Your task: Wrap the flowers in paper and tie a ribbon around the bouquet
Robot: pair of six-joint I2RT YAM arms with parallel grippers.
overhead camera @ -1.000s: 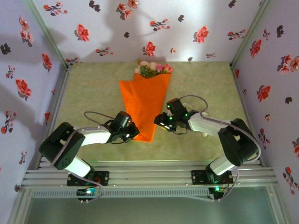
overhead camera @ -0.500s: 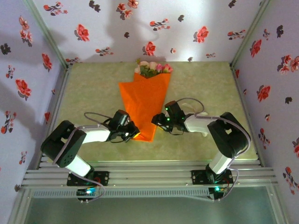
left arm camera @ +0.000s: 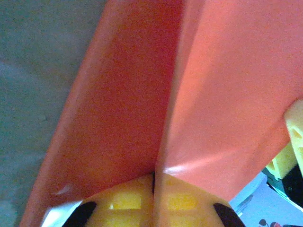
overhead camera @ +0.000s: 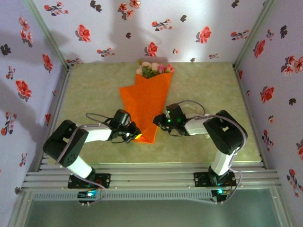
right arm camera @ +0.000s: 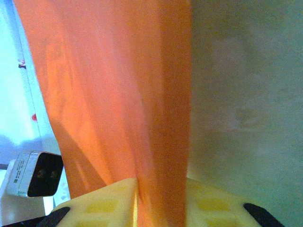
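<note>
Right hand (right arm camera: 161, 201) moved inward, pinching the smooth orange paper (right arm camera: 109, 85).

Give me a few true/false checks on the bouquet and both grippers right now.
1. The flowers point toward the back wall. True.
2. The left gripper is open, clear of the paper. False: it is shut on the paper's near left edge.
3. The right gripper has paper between its fingers. True.
4. The paper lies flat and unfolded. False: it is folded into a cone with the flowers at its wide end.
</note>
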